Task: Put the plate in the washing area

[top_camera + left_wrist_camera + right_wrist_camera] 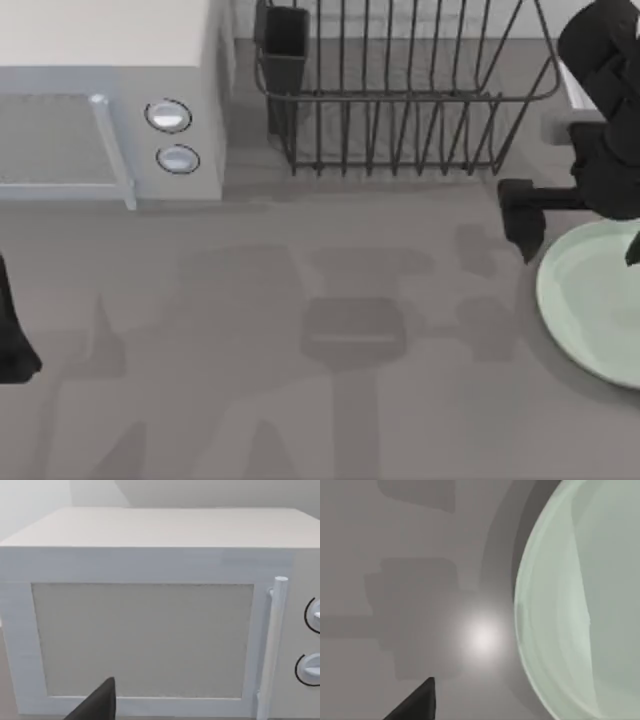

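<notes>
Top view: the glossy mint plate, round with a shallow rim, lies on the shiny grey counter at four o'clock, the right gripper over its edge; its fingers' state I cannot tell. A dark wire dish rack stands at twelve. The left gripper is parked at nine.

Left wrist view: a smooth white microwave with a bar handle.

Right wrist view: the plate's rim.

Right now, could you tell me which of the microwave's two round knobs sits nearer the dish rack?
The upper knob, above the lower knob, lies closer to the dish rack.

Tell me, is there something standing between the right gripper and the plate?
Nothing visible does. The right gripper hangs at the plate's far-left rim on the table's right side, with only bare table beside it. The left gripper is parked at the left edge.
</notes>
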Action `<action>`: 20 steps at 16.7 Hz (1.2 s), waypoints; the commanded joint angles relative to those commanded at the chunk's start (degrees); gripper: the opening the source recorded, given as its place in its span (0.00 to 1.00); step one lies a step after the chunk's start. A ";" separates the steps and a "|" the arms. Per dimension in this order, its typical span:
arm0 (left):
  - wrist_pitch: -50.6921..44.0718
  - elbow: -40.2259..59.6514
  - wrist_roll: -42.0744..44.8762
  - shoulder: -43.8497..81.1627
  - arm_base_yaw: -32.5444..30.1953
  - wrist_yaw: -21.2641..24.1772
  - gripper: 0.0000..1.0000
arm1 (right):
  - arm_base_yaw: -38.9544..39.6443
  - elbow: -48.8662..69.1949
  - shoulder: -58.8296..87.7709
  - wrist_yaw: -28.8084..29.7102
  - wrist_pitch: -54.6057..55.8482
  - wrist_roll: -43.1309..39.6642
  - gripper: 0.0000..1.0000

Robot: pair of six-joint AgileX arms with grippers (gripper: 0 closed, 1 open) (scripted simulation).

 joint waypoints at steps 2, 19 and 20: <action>0.00 0.00 0.00 0.00 0.00 0.00 1.00 | 0.42 1.91 2.45 0.00 -1.50 0.44 1.00; 0.00 0.00 0.00 0.00 0.00 0.00 1.00 | 0.61 -10.41 11.45 0.06 19.60 0.76 1.00; 0.00 0.00 0.00 0.00 0.00 0.00 1.00 | 0.61 -10.49 11.51 0.06 19.70 0.76 1.00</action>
